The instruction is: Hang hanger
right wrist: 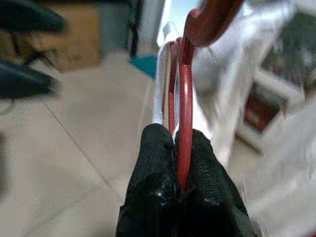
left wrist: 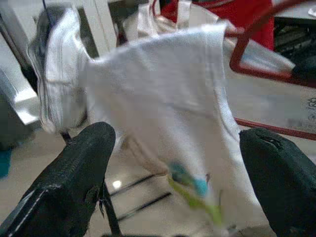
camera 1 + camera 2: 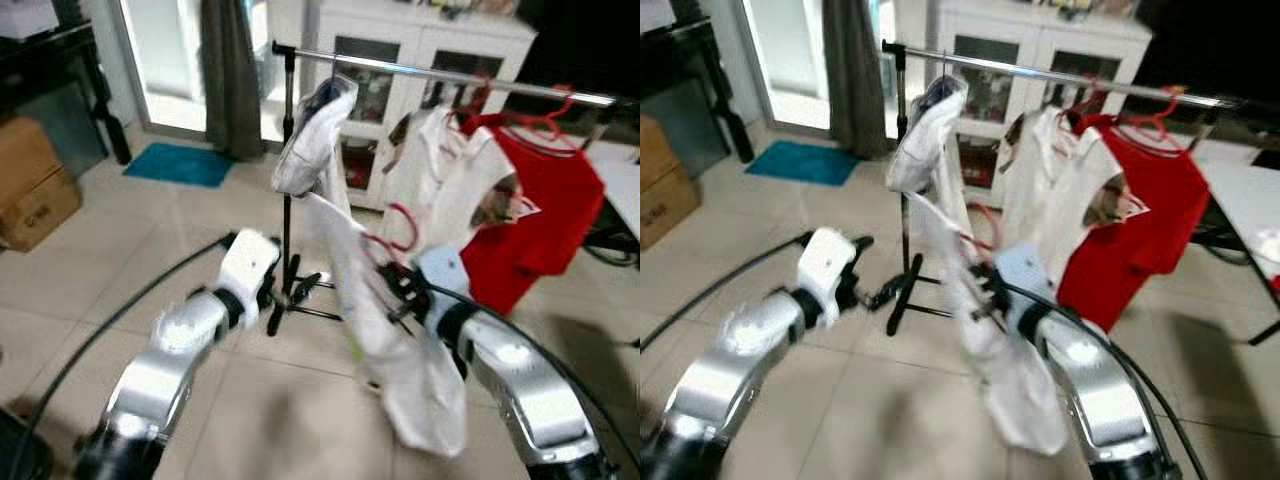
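My right gripper point(image 3: 397, 287) is shut on a red hanger point(image 1: 184, 106) that carries a white shirt point(image 3: 385, 330); the shirt hangs down in front of my right arm. The hanger's red hook point(image 3: 403, 226) curls up below the silver rail point(image 3: 450, 77) of the clothes rack. My left gripper point(image 3: 282, 295) stands open just left of the shirt, by the rack's black pole point(image 3: 288, 190), with nothing between its fingers point(image 2: 74, 173). In the left wrist view the white shirt point(image 2: 168, 108) and the red hanger point(image 2: 256, 74) lie ahead of them.
A white garment point(image 3: 312, 140), a white shirt point(image 3: 440, 190) and a red shirt point(image 3: 535, 215) hang on the rail. A white cabinet point(image 3: 400, 45) stands behind the rack. Cardboard boxes point(image 3: 35, 180) and a blue mat point(image 3: 180, 165) lie to the left on the tiled floor.
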You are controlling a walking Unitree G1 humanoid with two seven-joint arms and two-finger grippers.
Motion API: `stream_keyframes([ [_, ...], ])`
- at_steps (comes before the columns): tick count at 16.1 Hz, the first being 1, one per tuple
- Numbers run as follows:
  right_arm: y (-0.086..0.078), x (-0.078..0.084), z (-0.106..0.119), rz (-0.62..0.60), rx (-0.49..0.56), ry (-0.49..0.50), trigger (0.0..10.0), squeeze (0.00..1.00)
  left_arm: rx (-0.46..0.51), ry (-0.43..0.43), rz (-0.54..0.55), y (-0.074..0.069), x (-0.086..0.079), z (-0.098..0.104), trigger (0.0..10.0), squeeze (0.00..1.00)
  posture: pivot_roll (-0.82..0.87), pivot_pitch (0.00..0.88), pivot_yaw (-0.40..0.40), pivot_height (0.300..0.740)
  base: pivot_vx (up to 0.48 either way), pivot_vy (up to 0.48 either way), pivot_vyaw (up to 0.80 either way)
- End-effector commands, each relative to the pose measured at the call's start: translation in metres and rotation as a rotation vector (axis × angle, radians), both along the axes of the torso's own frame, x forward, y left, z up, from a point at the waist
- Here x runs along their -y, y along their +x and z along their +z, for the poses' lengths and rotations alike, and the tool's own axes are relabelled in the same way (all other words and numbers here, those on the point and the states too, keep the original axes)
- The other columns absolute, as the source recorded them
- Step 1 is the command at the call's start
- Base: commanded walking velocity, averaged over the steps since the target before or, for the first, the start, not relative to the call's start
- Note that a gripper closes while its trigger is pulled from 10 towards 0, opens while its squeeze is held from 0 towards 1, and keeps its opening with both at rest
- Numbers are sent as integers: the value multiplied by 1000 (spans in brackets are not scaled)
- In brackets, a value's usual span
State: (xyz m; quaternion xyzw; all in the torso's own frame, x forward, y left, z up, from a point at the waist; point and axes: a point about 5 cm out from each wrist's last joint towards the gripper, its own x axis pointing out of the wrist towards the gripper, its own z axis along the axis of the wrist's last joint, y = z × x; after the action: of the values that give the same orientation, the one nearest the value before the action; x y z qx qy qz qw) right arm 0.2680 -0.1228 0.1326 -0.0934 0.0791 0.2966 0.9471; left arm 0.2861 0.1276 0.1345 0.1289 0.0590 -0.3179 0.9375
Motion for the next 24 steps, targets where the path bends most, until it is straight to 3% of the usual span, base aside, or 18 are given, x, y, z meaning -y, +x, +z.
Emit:
stream_keyframes([
  [1, 2, 0, 13, 30, 35, 5, 0, 0, 10, 27, -19, 5, 7, -2, 10000, 1000, -79, 0, -46, 740, 0, 0, 0],
  [2, 2, -3, 19, 62, 51, 11, 0, 0, 16, 38, -26, 12, 11, -2, 10000, 773, -81, 0, -44, 740, 0, 0, 0],
  [3, 2, -6, 27, 90, 65, 39, 0, 0, 22, 35, -56, 18, 18, -1, 10000, 290, -84, 0, -43, 740, 0, 0, 0],
  [4, 2, -7, 28, 98, 68, 47, 0, 0, 23, 32, -65, 20, 20, -1, 10000, 184, -88, 0, -40, 740, 0, 0, 0],
  [5, 1, -11, 33, 123, 77, 71, 0, 0, 24, 25, -87, 25, 26, 0, 10000, 0, -94, 0, -36, 740, 0, 0, 0],
  [7, 0, -15, 39, 152, 89, 99, 0, 0, 38, 29, -89, 34, 31, 2, 10000, 0, -100, 0, -32, 740, 0, 0, 0],
  [8, 0, -15, 40, 153, 88, 102, 0, 0, 49, 44, -74, 37, 30, 2, 8353, 0, -100, 0, -32, 740, 0, 0, 0],
  [9, 0, -14, 40, 148, 85, 102, 0, 0, 66, 61, -57, 40, 29, 2, 1098, 0, -100, 0, -32, 740, 0, 0, 0],
  [10, 2, -12, 40, 133, 81, 110, 0, 0, 79, 50, -40, 41, 28, 3, 0, 0, -100, 0, -32, 740, 0, 0, 0],
  [24, 6, -4, 41, 84, 61, 141, 0, 0, 125, 36, -33, 43, 26, 3, 0, 0, -94, 0, -46, 740, 0, 0, 0],
])
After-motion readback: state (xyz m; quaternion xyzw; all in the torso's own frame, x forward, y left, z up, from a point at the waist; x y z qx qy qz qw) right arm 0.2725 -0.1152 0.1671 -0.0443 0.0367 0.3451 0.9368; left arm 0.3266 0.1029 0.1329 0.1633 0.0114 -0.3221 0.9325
